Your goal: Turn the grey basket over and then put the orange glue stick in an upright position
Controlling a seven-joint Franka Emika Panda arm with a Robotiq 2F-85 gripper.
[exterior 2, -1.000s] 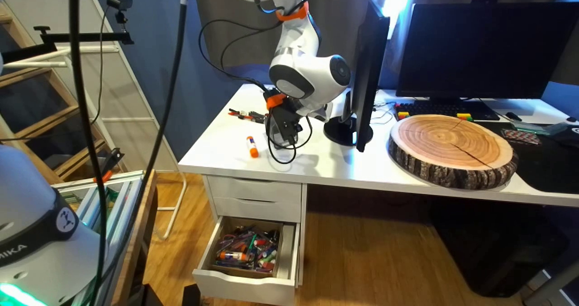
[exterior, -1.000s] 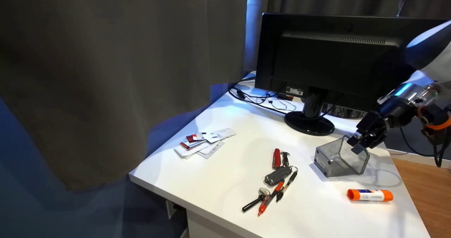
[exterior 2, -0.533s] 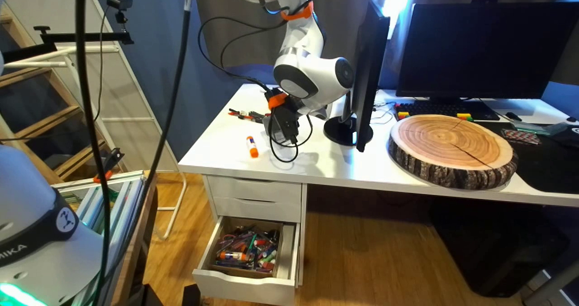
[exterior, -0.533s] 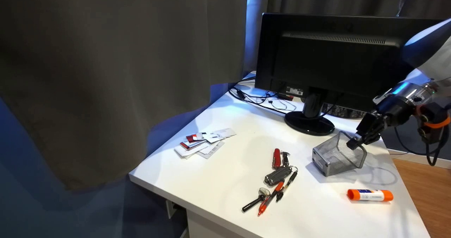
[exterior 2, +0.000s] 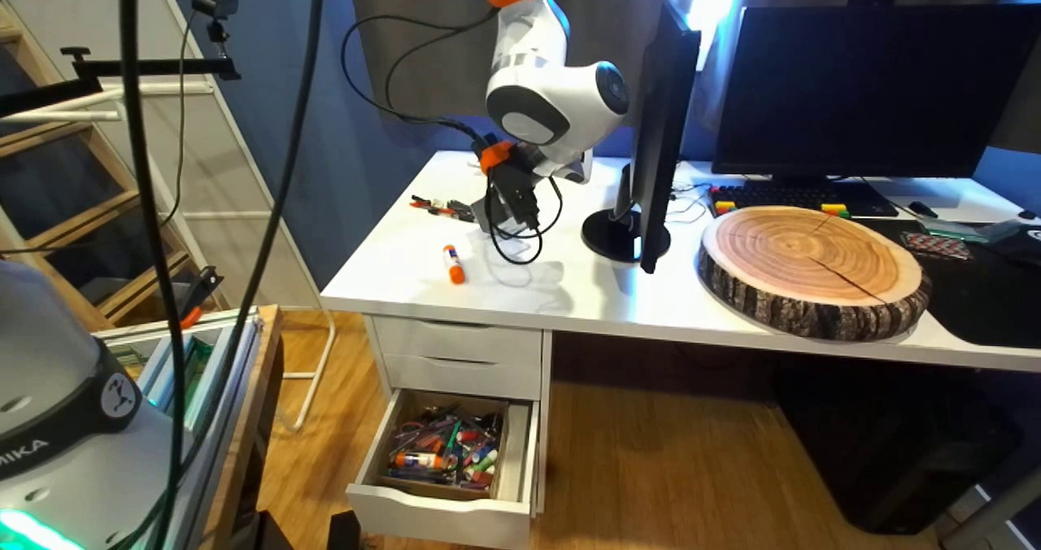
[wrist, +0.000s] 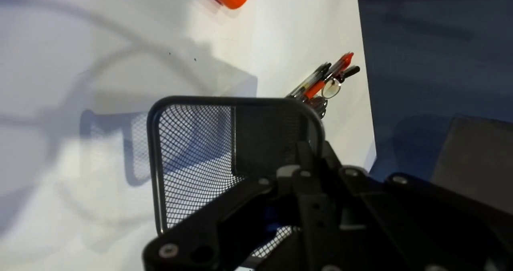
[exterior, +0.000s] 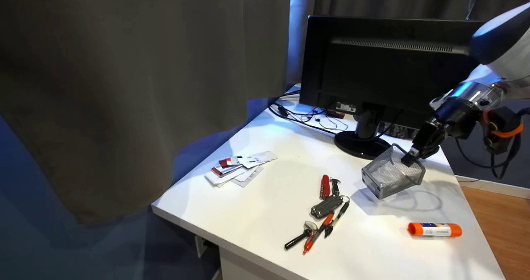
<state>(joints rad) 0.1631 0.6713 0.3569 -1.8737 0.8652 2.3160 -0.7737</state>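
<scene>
Metal mesh basket (exterior: 389,173), matt cloth curtain (exterior: 145,97)

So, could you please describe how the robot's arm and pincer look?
The arm is white and rounded, with dark oval caps, orange bands, black cables and a shiny metallic wrist section. Its base has a black band with a round logo and the letters "MIKA", cut off at the edge, and a green light. The pincer is mostly black and angular, with pale screw heads.
</scene>
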